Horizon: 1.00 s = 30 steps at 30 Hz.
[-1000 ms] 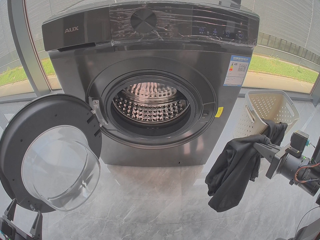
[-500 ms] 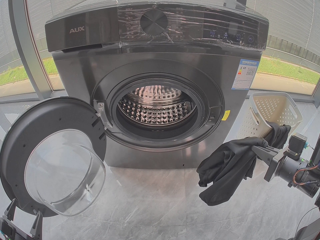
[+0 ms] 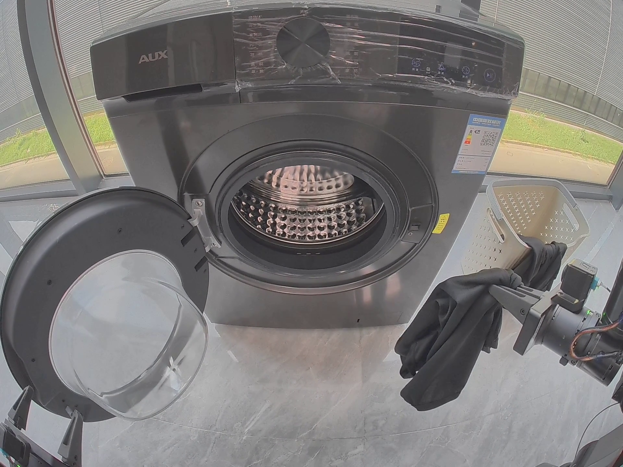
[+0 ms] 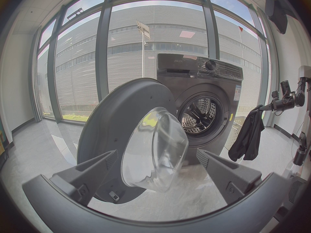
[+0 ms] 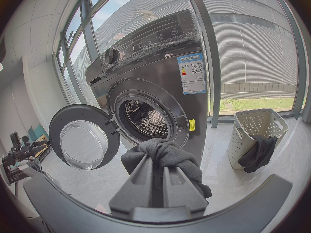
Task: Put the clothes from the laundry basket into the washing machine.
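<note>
one dark cloth [image 3: 544,259] on laundry basket [image 3: 532,212] rim; right end effector [image 3: 501,290] grips garment [image 3: 448,338]

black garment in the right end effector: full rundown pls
The black garment is thin, matte, mesh-like fabric, bunched and creased. The right end effector is shut on its upper fold and holds it in the air; the rest hangs limp, clear of the floor, to the right of the washing machine and in front of the laundry basket.
</note>
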Motion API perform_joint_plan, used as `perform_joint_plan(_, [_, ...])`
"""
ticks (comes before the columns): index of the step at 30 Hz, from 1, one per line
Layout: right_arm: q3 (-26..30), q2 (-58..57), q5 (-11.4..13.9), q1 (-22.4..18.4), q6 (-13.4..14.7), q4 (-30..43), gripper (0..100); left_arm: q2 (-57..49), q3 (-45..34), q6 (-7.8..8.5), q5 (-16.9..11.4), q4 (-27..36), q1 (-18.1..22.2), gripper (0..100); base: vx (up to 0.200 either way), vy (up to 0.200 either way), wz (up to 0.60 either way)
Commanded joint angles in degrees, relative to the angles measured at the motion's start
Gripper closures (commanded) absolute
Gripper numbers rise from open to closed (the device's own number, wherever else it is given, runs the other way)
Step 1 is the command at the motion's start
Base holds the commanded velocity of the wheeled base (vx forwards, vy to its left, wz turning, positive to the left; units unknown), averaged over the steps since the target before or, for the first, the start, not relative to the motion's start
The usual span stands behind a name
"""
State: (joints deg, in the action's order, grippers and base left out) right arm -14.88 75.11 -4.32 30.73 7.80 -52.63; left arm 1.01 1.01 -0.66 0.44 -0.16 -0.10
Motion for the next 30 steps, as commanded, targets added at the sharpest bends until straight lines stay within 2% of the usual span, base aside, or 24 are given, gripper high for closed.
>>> perform_joint_plan(1, [0.03, 0.04, 0.01, 0.03, 0.02, -0.02, 100, -0.84, -0.84, -0.04, 0.00, -0.02, 0.01, 0, 0.000, 0.000, 0.00])
perform_joint_plan(11, [0.47, 0.39, 0.01, 0.03, 0.02, -0.02, 100, -0.84, -0.84, -0.04, 0.00, -0.02, 0.01, 0, 0.000, 0.000, 0.00])
perform_joint_plan(17, [0.38, 0.39, 0.01, 0.03, 0.02, -0.02, 100, -0.84, -0.84, -0.13, 0.00, -0.02, 0.01, 0, 0.000, -0.200, 0.00])
perform_joint_plan(26, [0.47, 0.48, -0.08, 1.26, 0.37, -0.11, 100, -0.84, -0.84, -0.13, 0.00, -0.02, 0.01, 0, 0.000, 0.000, 0.00])
perform_joint_plan(28, [0.38, 0.83, 0.01, 2.05, 1.16, -0.02, 100, -0.84, -0.84, -0.13, 0.09, -0.02, 0.01, 0, 0.000, 0.000, 0.00])
perform_joint_plan(30, [-0.06, 0.83, -0.08, 2.84, 1.25, -0.20, 100, -0.92, -0.84, 0.75, 0.09, -0.02, 0.01, 0, 0.000, 0.000, 0.00])
